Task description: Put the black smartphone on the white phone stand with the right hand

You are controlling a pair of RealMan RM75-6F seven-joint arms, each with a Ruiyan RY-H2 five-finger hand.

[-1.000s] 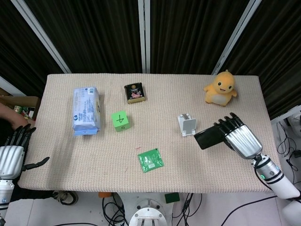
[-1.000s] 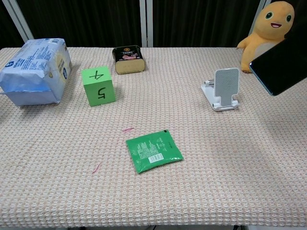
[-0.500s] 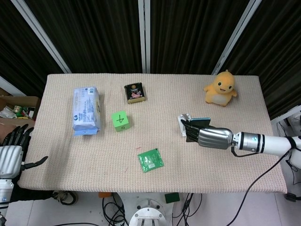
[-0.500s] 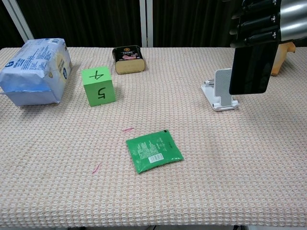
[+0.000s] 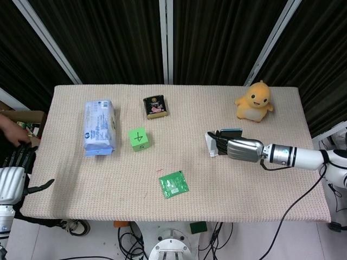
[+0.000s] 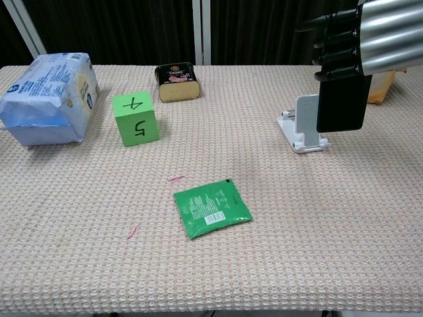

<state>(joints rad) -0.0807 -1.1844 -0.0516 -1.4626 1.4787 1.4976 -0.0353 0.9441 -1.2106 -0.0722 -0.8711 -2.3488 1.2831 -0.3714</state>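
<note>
**Right hand holding the phone upright at the stand**

Head view. The right hand (image 5: pixel 241 149) reaches in from 3 o'clock, fingers wrapped around the black rectangular smartphone (image 5: pixel 230 133), which it holds on edge directly beside the white plastic phone stand (image 5: pixel 213 144). The left hand (image 5: pixel 13 176) rests off the beige woven table (image 5: pixel 108 179) at 8 o'clock, fingers spread, holding nothing. At 10 o'clock lies a blue-and-white soft tissue pack (image 5: pixel 99 126); toward 12, a dark square tin (image 5: pixel 155 106); at 2 o'clock, a yellow plush toy (image 5: pixel 254 102).

Chest view. The smartphone (image 6: pixel 342 104) hangs upright, overlapping the stand's (image 6: pixel 305 124) right edge; whether they touch cannot be told. A green numbered cube (image 6: pixel 135 119) and a flat green foil sachet (image 6: pixel 211 208) lie left of the stand.
</note>
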